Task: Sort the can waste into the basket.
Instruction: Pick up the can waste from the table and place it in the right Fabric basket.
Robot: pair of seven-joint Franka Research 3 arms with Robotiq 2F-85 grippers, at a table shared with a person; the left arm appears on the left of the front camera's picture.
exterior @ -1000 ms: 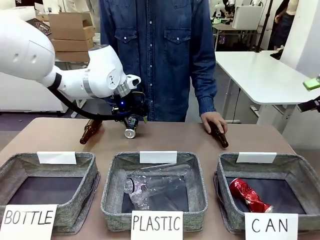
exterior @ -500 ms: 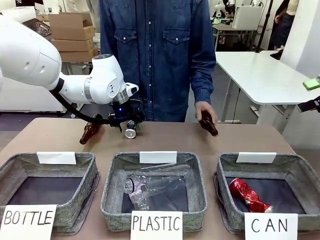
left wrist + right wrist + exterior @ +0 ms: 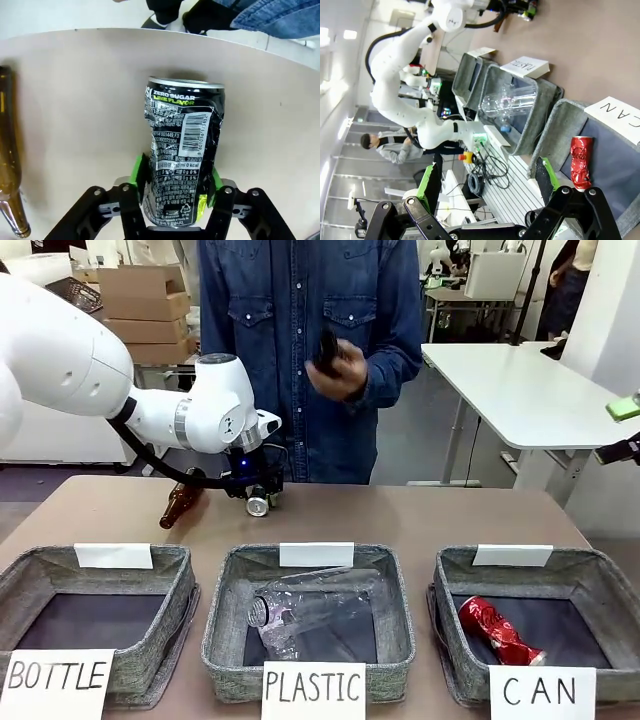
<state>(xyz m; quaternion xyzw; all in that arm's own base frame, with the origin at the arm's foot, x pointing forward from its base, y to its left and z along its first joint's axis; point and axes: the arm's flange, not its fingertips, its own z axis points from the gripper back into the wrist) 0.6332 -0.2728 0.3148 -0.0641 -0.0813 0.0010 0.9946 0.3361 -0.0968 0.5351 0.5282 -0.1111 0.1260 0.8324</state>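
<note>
The dark printed can [image 3: 259,504] lies on its side at the far middle of the table, and my left gripper [image 3: 263,492] is shut on it. In the left wrist view the green pads press both sides of the dented can [image 3: 182,150], held in the left gripper [image 3: 172,187]. A crushed red can [image 3: 497,630] lies in the grey basket signed "CAN" [image 3: 455,570] at the front right. My right gripper [image 3: 487,182] is open and holds nothing; it looks down on that basket [image 3: 555,135] and the red can [image 3: 581,162].
A brown glass bottle [image 3: 178,502] lies just left of the held can, also seen as the bottle [image 3: 9,165]. The person across the table holds a dark bottle [image 3: 327,350] at chest height. The "PLASTIC" bin [image 3: 225,580] holds a clear bottle [image 3: 300,610]; the "BOTTLE" bin [image 3: 180,580] stands front left.
My left gripper has shut on the dark can. The person's hand has lifted a bottle from the table's far right up to chest height.
</note>
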